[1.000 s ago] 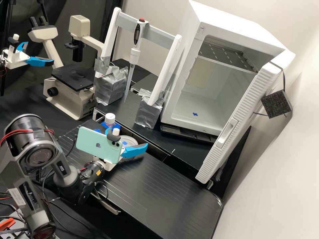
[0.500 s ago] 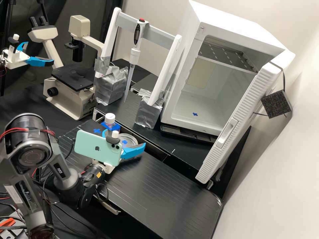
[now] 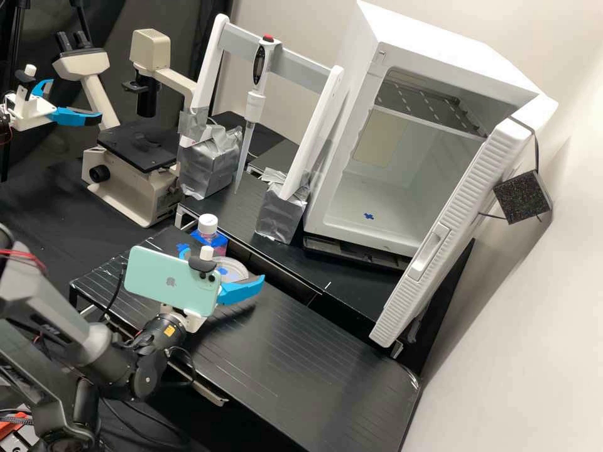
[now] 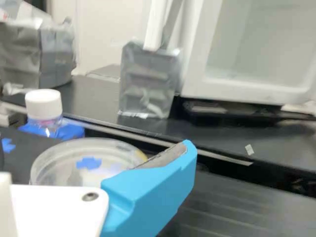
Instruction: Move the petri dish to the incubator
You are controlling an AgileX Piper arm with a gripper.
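Observation:
Low over the bench in the high view, my gripper (image 3: 223,263) is shut on the clear petri dish (image 3: 235,266), one blue finger on each side of it, partly behind the phone on the wrist. A blue cross mark shows in the dish. In the wrist view the gripper (image 4: 94,148) has the dish (image 4: 91,170) between its fingers, the grey pad of one finger against the rim; the other finger is mostly hidden. The white incubator (image 3: 389,194) stands at the back right with its door open, a blue mark on its floor and a rack above.
A white-capped bottle (image 3: 208,227) in a blue holder stands just beyond the dish. Behind it are a pipette (image 3: 254,100) on a white frame with foil-wrapped feet and a microscope (image 3: 135,166). The incubator door (image 3: 440,235) juts forward. A second arm's gripper is at far left.
My gripper has shifted left and slightly nearer the bench's front, and the petri dish has moved along with it. The bottle has stayed in place.

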